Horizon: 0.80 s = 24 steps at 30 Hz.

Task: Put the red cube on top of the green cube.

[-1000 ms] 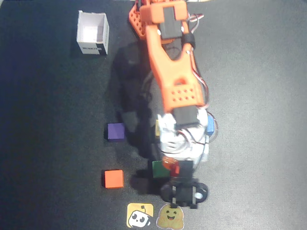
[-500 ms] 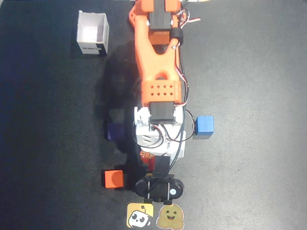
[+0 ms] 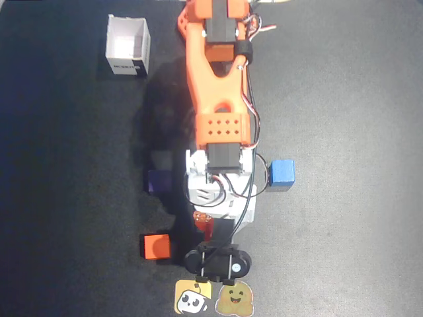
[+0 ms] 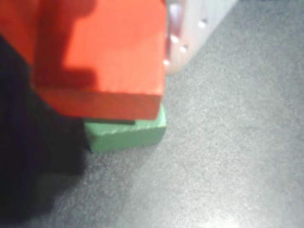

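A: The tool (image 3: 203,223) — what is it doing?

B: In the overhead view the arm (image 3: 218,99) reaches down the middle of the dark bench (image 3: 350,99), and the tool sits low in the picture, just below the white wrist block. In the wrist view the red cube (image 4: 109,52) fills the upper left, pressed against a pale finger (image 4: 190,28) on its right side, so the tool is clamped on it.

A: And the green cube?

B: In the wrist view the green cube (image 4: 126,134) lies right beneath the red one, only its lower edge showing. Whether the two touch, I cannot tell.

A: Anything else around?

B: From overhead: a blue cube (image 3: 281,172) right of the wrist, a purple cube (image 3: 158,180) left of it, an orange cube (image 3: 157,246) lower left, a white box (image 3: 127,46) upper left, and two stickers (image 3: 215,298) at the bottom edge.
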{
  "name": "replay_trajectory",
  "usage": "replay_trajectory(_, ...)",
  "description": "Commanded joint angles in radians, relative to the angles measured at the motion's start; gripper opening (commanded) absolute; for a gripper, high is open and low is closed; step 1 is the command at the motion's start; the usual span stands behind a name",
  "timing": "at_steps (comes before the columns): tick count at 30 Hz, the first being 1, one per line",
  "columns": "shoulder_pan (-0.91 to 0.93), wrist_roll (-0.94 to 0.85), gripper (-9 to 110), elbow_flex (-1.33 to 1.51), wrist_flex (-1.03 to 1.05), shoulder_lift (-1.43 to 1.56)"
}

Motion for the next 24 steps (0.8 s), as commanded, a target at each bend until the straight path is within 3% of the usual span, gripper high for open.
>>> replay_trajectory(1, -0.012, 0.011, 5, -0.02, -0.021, 0.011)
replay_trajectory(24, -0.023, 0.006, 5, -0.002, -0.051, -0.037)
